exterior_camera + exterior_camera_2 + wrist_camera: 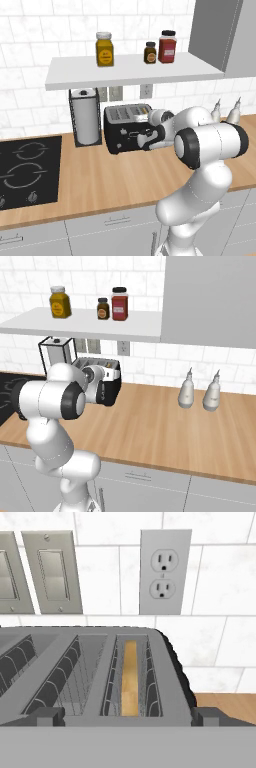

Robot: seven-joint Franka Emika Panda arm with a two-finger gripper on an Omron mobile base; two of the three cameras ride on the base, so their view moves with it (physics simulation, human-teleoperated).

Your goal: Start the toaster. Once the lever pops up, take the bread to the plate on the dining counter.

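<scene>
Toaster [127, 127] sits on the bench [115, 180] against the tiled wall, just right of the paper-towel holder [85, 117] and under the shelf [130, 70]. Outlet [165, 571] on the wall behind it.

Bread [130, 679] stands on edge in the toaster's rightmost slot, sunk below the slot rim, tan crust up.

Tool [127, 716] hovers at the toaster's front edge, looking down along the slots; its 2 tips stand wide apart, 1 at each lower corner of the hand view, nothing between them. In the left base view the hand is at the toaster's right front.

Step in hand, as I judge: starting the toaster, not yet done. Lever not visible from here; cannot tell its position.

Next move calls for dropping to the toaster's front face, finding the lever and pressing it down, then waiting for the pop-up before reaching for the bread
</scene>
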